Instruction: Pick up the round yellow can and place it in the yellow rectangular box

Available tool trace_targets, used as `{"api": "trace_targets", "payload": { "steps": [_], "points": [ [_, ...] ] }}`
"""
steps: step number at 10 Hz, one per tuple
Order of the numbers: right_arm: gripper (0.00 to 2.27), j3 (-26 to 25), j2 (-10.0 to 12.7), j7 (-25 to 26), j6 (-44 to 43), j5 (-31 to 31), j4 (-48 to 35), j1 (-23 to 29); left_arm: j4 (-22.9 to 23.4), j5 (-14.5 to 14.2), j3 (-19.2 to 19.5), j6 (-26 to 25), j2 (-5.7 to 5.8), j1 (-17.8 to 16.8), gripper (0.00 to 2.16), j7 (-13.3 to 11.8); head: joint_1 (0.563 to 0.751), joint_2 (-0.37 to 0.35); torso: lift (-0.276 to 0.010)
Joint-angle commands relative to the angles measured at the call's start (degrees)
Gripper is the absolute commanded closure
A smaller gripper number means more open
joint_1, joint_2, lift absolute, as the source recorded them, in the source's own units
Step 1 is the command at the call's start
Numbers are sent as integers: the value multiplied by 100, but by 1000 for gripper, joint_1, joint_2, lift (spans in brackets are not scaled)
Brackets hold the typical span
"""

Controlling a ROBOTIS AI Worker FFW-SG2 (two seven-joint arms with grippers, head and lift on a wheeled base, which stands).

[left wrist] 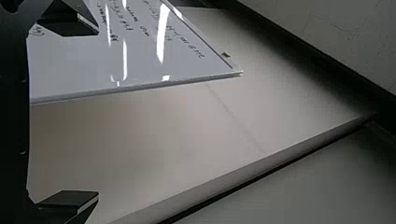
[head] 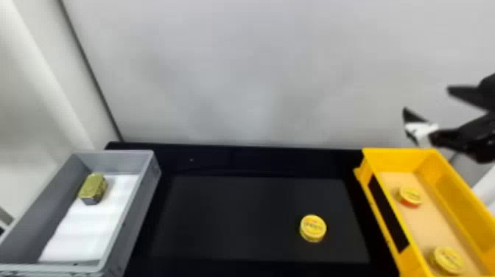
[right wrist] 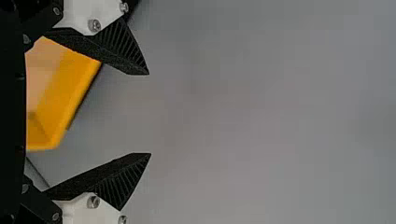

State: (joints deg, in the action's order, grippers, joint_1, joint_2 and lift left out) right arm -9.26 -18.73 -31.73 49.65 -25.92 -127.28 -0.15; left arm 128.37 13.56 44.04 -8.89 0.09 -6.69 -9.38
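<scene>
My right gripper (head: 427, 99) is at the right edge of the head view, above the far end of the yellow box (head: 399, 158). In the right wrist view the right gripper (right wrist: 149, 114) stands open, nothing between its fingers, with part of the yellow box (right wrist: 70, 93) behind them. A round yellow can (head: 313, 227) lies flat on the black mat, left of the box. Inside the box are two more round yellow cans, one farther back (head: 409, 196) and one nearer (head: 448, 259). In the left wrist view my left gripper (left wrist: 98, 112) is open and holds nothing.
A grey bin (head: 129, 235) at the left of the black table (head: 257, 162) holds a gold rectangular can (head: 92, 188) on white lining. A pale wall (head: 239, 73) rises behind the table. In the left wrist view, a whiteboard with writing (left wrist: 140, 51) lies near a pale panel (left wrist: 187, 135).
</scene>
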Motion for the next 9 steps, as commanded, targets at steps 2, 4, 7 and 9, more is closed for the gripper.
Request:
{"api": "trace_targets", "payload": {
  "steps": [2, 4, 7, 9],
  "points": [
    [222, 407, 97, -749, 715, -292, 344, 156, -31, 6, -42, 1, -24, 10, 50, 15, 686, 14, -55],
    [237, 662, 124, -1399, 1032, -529, 547, 156, -66, 6, -95, 36, -24, -7, 50, 24, 686, 14, -55],
    [245, 1067, 133, -1945, 1287, -670, 766, 147, -101, 6, -139, 45, -24, -25, 50, 32, 686, 14, -55],
    [243, 1339, 133, -2323, 1375, -837, 907, 129, -136, 6, -157, 62, -24, -25, 51, 41, 686, 14, -55]
  ]
}}
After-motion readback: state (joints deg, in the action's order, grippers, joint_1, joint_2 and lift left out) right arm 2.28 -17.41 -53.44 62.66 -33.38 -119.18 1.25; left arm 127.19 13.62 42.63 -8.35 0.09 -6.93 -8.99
